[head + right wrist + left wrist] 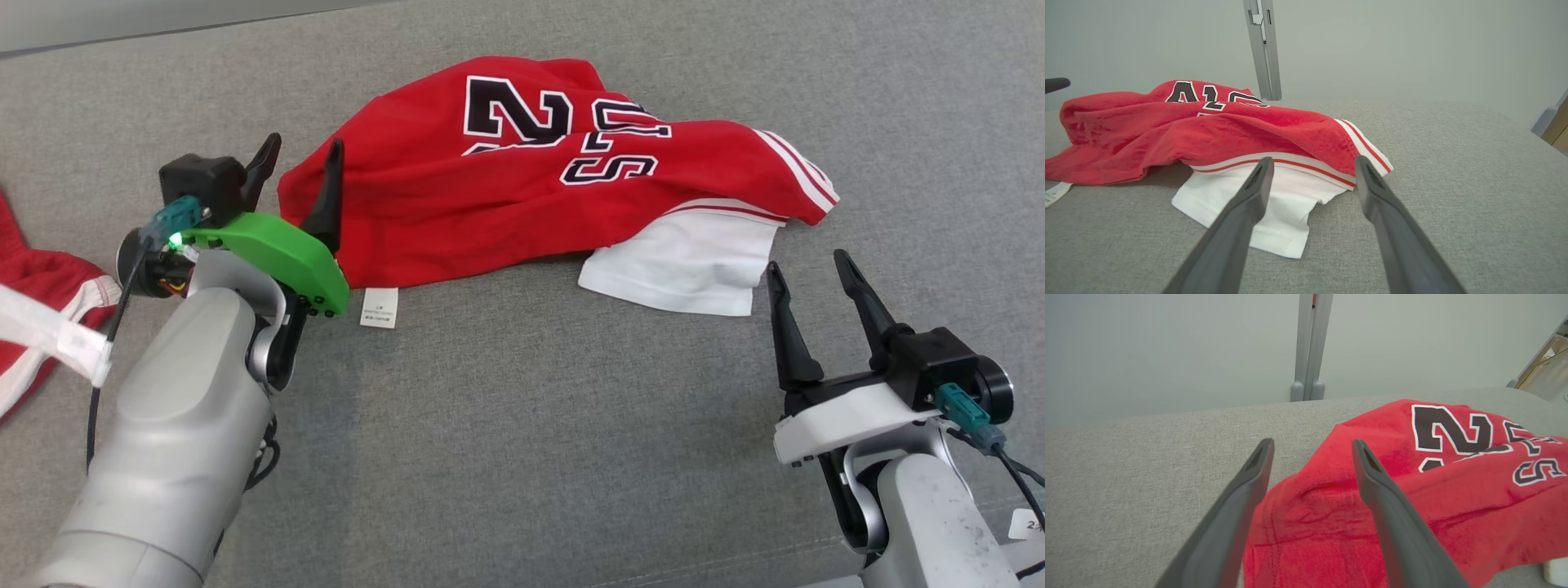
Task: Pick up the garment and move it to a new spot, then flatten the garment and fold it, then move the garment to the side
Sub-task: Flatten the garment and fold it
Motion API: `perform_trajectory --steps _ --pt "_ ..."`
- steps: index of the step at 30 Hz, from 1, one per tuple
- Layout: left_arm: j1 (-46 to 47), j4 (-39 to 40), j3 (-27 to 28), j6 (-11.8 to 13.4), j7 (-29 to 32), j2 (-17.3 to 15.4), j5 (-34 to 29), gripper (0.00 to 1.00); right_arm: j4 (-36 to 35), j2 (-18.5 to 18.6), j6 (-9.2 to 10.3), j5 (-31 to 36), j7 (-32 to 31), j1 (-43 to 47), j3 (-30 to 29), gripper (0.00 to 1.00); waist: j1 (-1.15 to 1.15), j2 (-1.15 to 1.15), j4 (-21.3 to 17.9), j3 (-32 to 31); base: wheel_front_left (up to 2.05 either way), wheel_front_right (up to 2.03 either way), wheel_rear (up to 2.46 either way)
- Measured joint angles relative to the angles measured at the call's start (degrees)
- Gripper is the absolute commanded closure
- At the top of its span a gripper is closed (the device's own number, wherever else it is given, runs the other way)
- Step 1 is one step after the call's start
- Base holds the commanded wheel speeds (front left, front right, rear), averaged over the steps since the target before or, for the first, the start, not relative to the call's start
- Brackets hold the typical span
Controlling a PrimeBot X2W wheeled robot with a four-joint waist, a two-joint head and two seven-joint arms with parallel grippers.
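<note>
Garment (pixel 531 188) lies crumpled on the cushion (pixel 522 425), left gripper (pixel 304 143) released at its left edge, right gripper (pixel 807 261) released near its white part (pixel 678 273); closing here risks pinching stacked layers, trapping folds.

I read a large black, white-edged "2" (pixel 516 110) on the red fabric jersey (pixel 457 204), and a smaller "S" (pixel 608 167) just below it. Folds cut off the other characters. The small white sewn-in label (pixel 380 308) at its edge carries print too fine for me to read.
</note>
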State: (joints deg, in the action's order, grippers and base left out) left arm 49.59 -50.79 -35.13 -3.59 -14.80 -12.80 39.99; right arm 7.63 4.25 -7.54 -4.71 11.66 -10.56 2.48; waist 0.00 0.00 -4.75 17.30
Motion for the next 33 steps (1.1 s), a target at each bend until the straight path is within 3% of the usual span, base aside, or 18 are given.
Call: perform_trajectory --steps 8,15,22,33 --pt "-19.26 28.04 18.62 -0.45 -0.33 1.45 -6.94 0.0 -0.76 0.05 0.0 0.37 -1.37 0.69 -0.76 0.0 0.0 0.0 2.15 -1.11 0.0 0.0 0.0" --pt "-35.85 41.35 28.5 -2.47 -0.32 5.17 -14.4 0.0 0.27 -0.01 0.0 -0.2 -3.57 1.48 -0.52 0.0 0.0 0.0 3.58 -3.95 0.0 0.0 0.0" --pt "-47.01 48.45 35.13 -3.31 -0.33 7.68 -18.97 0.0 1.42 -0.07 0.0 -0.4 -2.31 3.42 -0.92 0.0 0.0 0.0 5.1 -7.63 0.0 0.0 0.0" --pt "-53.73 47.76 36.82 -3.7 -0.33 8.67 -21.15 0.0 2.55 0.29 0.0 -1.27 0.55 5.84 -0.26 0.0 0.0 0.0 7.53 -13.1 0.0 0.0 0.0"
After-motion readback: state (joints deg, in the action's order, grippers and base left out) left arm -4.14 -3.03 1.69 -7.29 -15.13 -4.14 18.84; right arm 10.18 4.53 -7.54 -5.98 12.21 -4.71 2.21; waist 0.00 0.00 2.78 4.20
